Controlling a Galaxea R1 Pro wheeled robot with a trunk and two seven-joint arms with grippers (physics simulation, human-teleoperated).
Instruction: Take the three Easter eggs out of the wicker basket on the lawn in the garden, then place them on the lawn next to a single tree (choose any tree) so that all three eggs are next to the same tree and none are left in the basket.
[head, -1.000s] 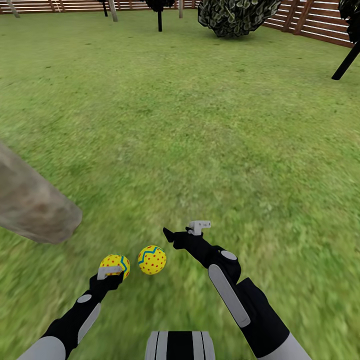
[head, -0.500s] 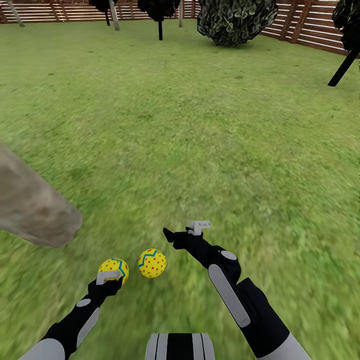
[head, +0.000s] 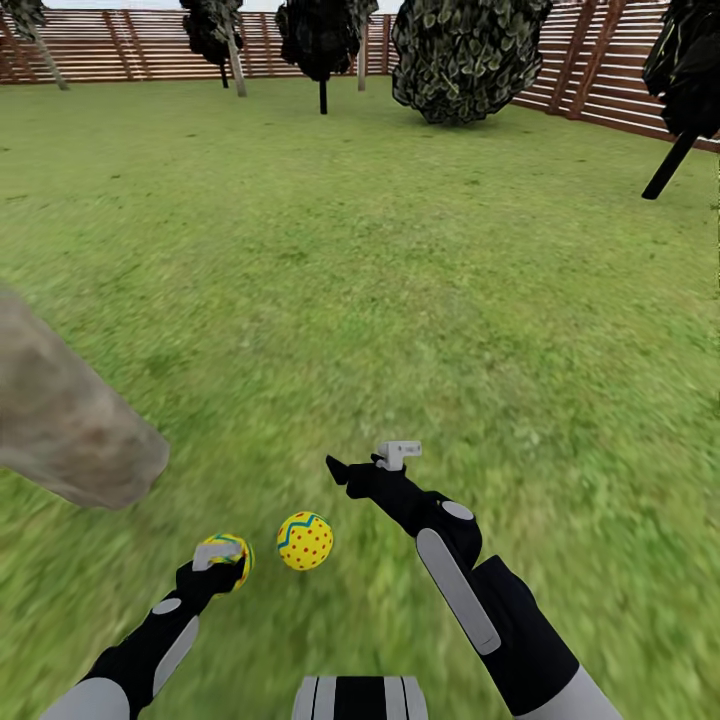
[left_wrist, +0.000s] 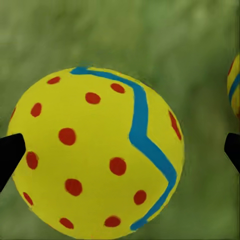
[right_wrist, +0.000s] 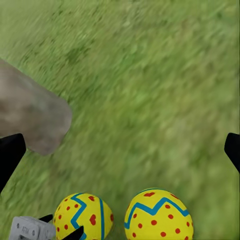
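Note:
Two yellow Easter eggs with red dots and blue zigzags lie side by side on the lawn (head: 420, 260), close to the thick grey-tan tree trunk (head: 70, 420). My left gripper (head: 225, 565) is open right at the left egg (head: 236, 556). In the left wrist view that egg (left_wrist: 100, 155) bulks between the black fingertips (left_wrist: 10, 155), which stand wide apart. The other egg (head: 305, 540) lies free a little to the right. My right gripper (head: 345, 470) hovers open beyond the eggs, looking down on both eggs (right_wrist: 157, 215) and the trunk (right_wrist: 30, 117). The wicker basket is out of view.
Open grass stretches ahead to the brown slat fence (head: 600, 70) ringing the garden. A big dark bush (head: 465, 55) and several dark narrow trees (head: 320, 40) stand along the fence; a leaning black trunk (head: 675, 160) is at the far right.
The whole view has tilted upward, showing more fence and trees. My left gripper sits slightly further up over its egg. Both eggs stay on the grass and the right arm holds still.

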